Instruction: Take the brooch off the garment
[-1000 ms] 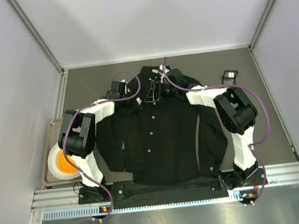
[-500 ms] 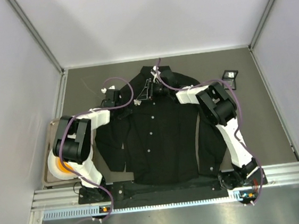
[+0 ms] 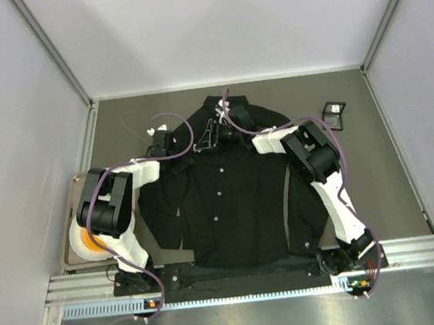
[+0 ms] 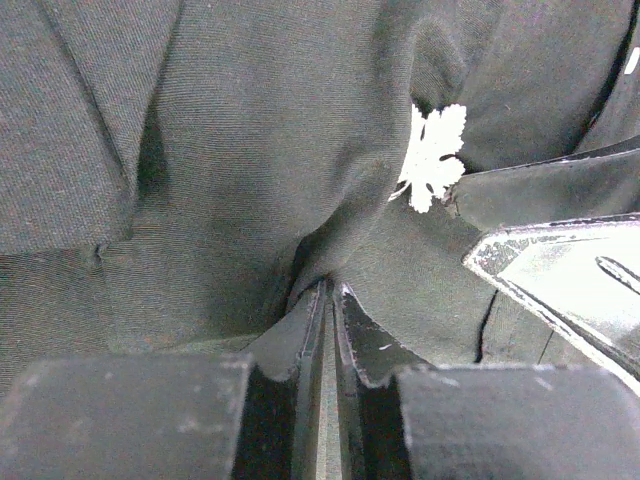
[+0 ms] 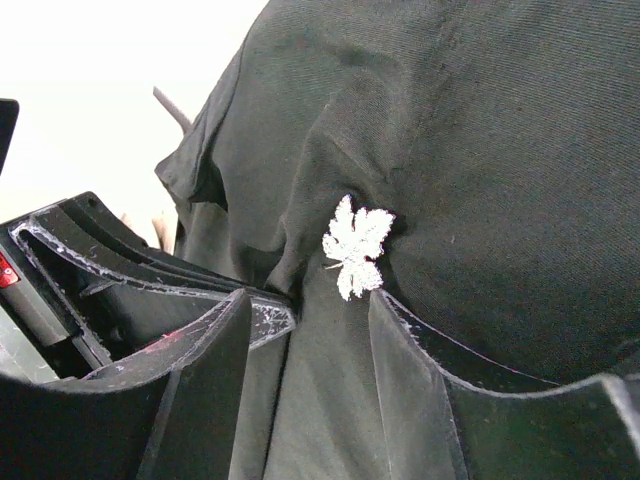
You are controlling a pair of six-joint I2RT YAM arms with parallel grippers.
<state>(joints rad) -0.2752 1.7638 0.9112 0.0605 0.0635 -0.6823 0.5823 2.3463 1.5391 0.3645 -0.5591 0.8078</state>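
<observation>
The black garment (image 3: 228, 192) lies flat on the table with its collar at the far side. The white leaf-shaped brooch (image 4: 432, 155) is pinned to it near the collar and also shows in the right wrist view (image 5: 357, 247). My left gripper (image 4: 328, 290) is shut on a pinched fold of the garment just left of the brooch; in the top view it is on the left side of the shirt's chest. My right gripper (image 5: 322, 303) is open, with its fingertips resting on the cloth either side just below the brooch. In the top view the brooch is hidden among the grippers.
A small black square box (image 3: 334, 111) lies at the far right of the table. A tray (image 3: 70, 201) holding a white bowl with something orange (image 3: 89, 238) sits at the left edge. Grey walls enclose the table on three sides.
My right arm has swung left and its gripper has closed in on the brooch near the collar. My left arm has shifted left while keeping its hold on the cloth.
</observation>
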